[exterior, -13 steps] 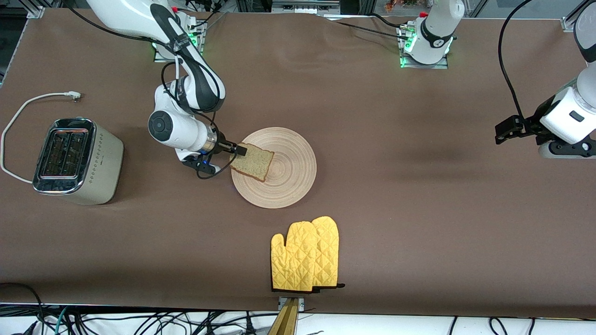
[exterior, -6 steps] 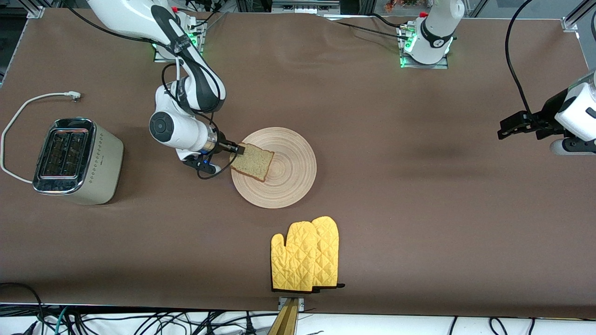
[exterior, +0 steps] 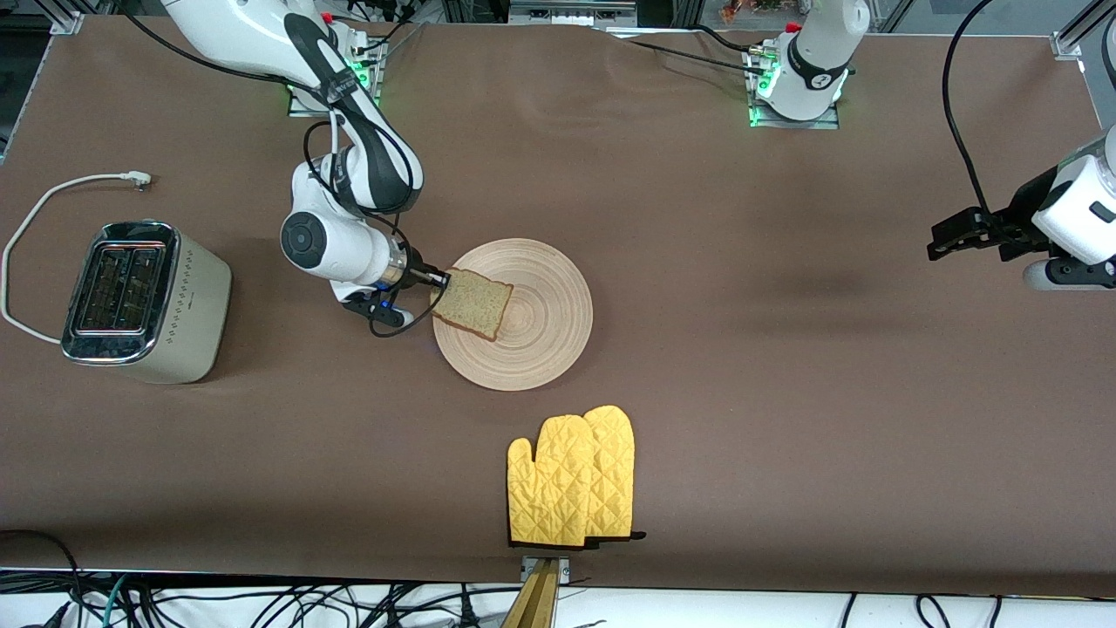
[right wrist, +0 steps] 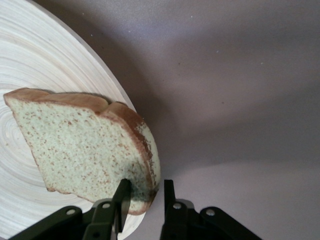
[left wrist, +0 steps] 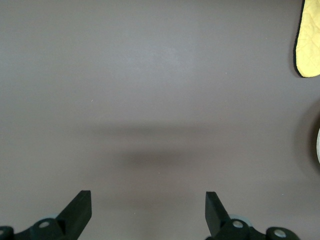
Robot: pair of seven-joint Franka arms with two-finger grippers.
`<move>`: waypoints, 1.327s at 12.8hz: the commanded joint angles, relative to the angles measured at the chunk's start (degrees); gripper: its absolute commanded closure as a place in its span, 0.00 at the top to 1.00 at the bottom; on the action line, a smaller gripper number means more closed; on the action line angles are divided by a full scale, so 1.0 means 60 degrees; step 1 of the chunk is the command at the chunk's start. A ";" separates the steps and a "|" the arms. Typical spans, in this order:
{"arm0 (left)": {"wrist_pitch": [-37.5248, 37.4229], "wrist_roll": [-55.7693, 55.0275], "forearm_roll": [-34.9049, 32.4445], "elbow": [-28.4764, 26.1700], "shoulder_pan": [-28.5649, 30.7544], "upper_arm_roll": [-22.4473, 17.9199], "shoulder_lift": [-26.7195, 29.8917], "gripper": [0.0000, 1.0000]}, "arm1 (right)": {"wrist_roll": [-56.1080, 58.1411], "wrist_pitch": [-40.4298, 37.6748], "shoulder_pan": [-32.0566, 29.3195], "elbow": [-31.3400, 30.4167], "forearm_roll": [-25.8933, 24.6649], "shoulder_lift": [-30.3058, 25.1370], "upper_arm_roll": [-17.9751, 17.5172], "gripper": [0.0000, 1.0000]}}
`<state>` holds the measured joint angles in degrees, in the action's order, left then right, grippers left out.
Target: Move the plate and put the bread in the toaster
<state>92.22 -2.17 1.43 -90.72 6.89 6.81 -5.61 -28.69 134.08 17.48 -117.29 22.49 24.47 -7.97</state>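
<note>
The bread (exterior: 475, 303) lies tilted on the round wooden plate (exterior: 540, 323) in the middle of the table, its raised corner at the plate's rim toward the right arm's end. My right gripper (exterior: 443, 280) is closing on that corner. In the right wrist view the gripper's fingers stand apart at the crusted edge of the bread (right wrist: 80, 150) over the plate (right wrist: 45, 65). The cream toaster (exterior: 144, 301) stands at the right arm's end, slots up, nothing in them. My left gripper (exterior: 940, 244) is open and empty, waiting over bare table (left wrist: 147, 195) at the left arm's end.
A pair of yellow oven mitts (exterior: 571, 478) lies nearer to the front camera than the plate; a tip also shows in the left wrist view (left wrist: 310, 40). The toaster's white cord (exterior: 52, 196) loops on the table beside it. A brown cloth covers the table.
My right gripper has begun to close, still at the bread's corner. The left arm has shifted a little toward the table's end.
</note>
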 commanded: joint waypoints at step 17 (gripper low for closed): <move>-0.0355 -0.0166 0.0113 0.0148 0.0053 0.0008 -0.0046 1.00 | -0.0009 -0.4307 -0.0072 0.2420 -0.1929 -0.0972 0.0756 0.00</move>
<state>91.39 -2.96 1.43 -90.72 6.94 6.78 -5.71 -28.53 116.18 17.31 -106.81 13.72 20.34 -4.32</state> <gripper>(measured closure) 0.000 0.965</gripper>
